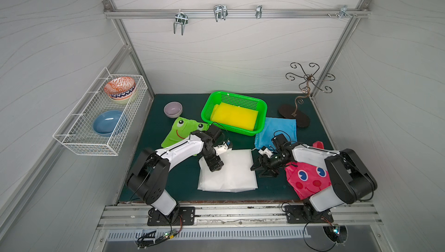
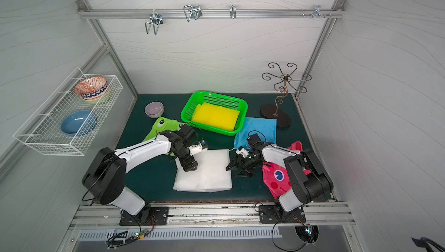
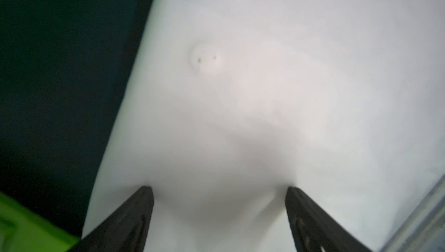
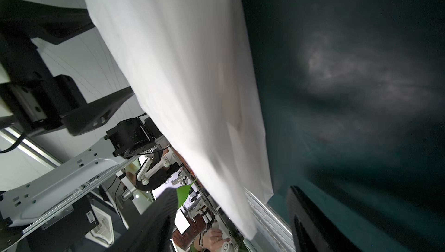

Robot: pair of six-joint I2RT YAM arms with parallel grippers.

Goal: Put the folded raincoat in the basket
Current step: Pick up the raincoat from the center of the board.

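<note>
In both top views the white folded raincoat point(image 1: 231, 173) point(image 2: 209, 176) lies flat on the dark mat point(image 1: 183, 181), on the arm-base side of the basket point(image 1: 205, 108) point(image 2: 184, 112) and apart from it. A yellow folded sheet point(image 1: 234, 117) already lies inside the basket. The raincoat looks like thin, limp film in several loose layers: probably light, slippery, and likely to unfold or sag if lifted by one corner. Pinching all the layers at two opposite edges seems the safest hold. The left gripper point(image 1: 214, 167) point(image 2: 190, 167) points down onto the raincoat's corner nearest the basket. The right gripper point(image 1: 256, 170) point(image 2: 231, 171) lies low at the opposite side edge, no closer to the basket.

In the left wrist view the left gripper point(image 3: 219, 188) has its fingers point(image 3: 134, 214) spread wide. Their tips rest on the white raincoat point(image 3: 265, 70), which seems slightly dimpled between them, and nothing is pinched.

In the right wrist view the right gripper point(image 4: 231, 189) also has its fingers point(image 4: 310, 214) apart. The raincoat's point(image 4: 180, 70) edge runs through the gap between them, with the mat on one side. No finger is seen to press on the raincoat, so it appears free on this side.
</note>
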